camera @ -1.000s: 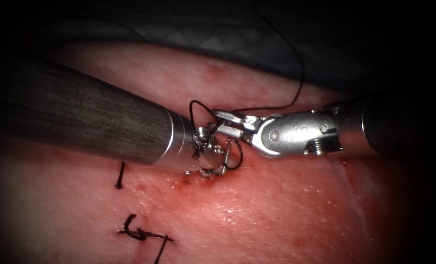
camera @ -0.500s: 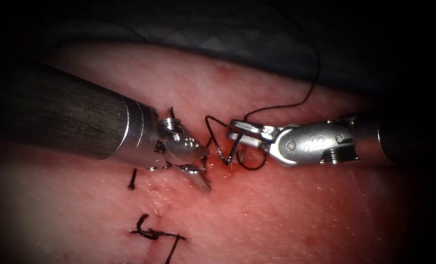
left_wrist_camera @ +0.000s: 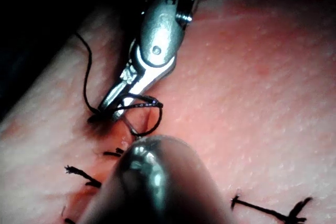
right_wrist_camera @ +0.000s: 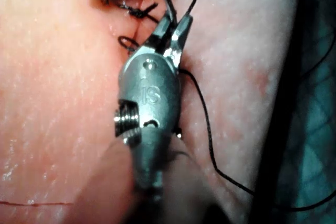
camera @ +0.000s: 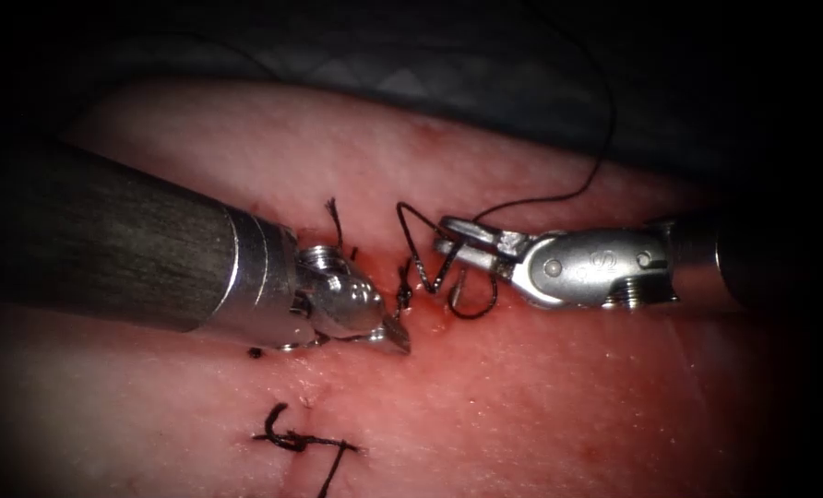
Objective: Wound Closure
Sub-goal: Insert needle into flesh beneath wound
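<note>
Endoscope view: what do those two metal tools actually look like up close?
Each arm is a dark, matte, streaked shaft ending in a shiny silver collar and a small polished steel wrist. The left tool tapers to a point. The right tool has a rounded clevis with round pivot pins, a threaded screw underneath and a stamped mark.

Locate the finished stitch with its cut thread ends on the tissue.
In the endoscope view the finished stitch lies across the cut near the bottom edge, below the left end effector, with its cut ends of thread trailing down to its right.

dark grey cloth [camera: 485,74] behind the far edge of the meat, lying in soft folds, teal woven cloth [right_wrist_camera: 315,129] with a diamond pattern alongside
</note>
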Robot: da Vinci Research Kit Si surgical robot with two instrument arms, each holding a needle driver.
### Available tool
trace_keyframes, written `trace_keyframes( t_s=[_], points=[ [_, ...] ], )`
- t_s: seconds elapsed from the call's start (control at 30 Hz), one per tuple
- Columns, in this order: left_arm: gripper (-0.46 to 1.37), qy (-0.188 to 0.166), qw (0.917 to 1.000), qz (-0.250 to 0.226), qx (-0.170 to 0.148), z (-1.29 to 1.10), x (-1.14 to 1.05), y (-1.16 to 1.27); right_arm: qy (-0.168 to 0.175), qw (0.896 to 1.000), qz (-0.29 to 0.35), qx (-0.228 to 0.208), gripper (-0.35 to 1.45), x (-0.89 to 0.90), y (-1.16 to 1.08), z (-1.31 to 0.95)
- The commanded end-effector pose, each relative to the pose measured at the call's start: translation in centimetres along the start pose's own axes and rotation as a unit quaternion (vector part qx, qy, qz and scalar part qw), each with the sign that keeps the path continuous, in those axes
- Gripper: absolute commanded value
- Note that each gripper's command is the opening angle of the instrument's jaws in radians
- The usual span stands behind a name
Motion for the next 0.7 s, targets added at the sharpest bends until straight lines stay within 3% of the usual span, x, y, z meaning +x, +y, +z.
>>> trace_keyframes(
  t_s=[0.03, 0.33, 0.7],
  points=[
    [-0.35, 0.009, 1.0, -0.001, -0.002, 0.03, 0.0, 0.03, -0.001, 1.0, 0.014, -0.001, -0.35, -0.01, 0.02, 0.0],
    [-0.35, 0.017, 0.9998, -0.004, 0.007, 0.14, -0.02, 0.19, -0.002, 0.998, 0.057, -0.005, -0.35, -0.05, 0.17, 0.0],
    [-0.35, 0.011, 0.9999, -0.001, -0.006, 0.36, -0.18, 0.19, -0.004, 0.99, 0.142, -0.007, -0.35, -0.09, 0.33, 0.0]
  ],
)
